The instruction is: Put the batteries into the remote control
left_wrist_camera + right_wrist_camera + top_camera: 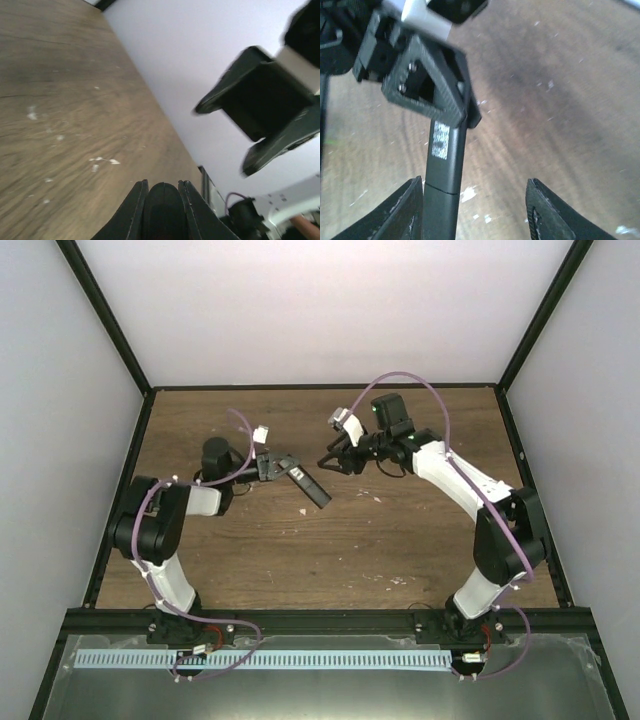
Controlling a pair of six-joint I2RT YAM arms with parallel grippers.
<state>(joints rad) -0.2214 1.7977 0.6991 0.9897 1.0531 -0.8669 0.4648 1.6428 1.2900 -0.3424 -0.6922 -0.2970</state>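
The remote control (pixel 310 487) is a slim black bar held off the table at one end by my left gripper (pixel 272 468), whose jaws are shut on it. In the left wrist view its rounded end (pixel 162 212) fills the gap between the left fingertips (pixel 139 192). In the right wrist view the remote control (pixel 442 170) shows a white label and a seam across its back. It runs down beside the left finger of my open right gripper (pixel 475 212), which holds nothing. The batteries are out of view.
The wooden table (pixel 400 540) carries small white flecks (pixel 468 193). Black frame posts and white walls close it in on three sides. The two grippers face each other near the middle, with my right gripper (pixel 221 141) in the left wrist view.
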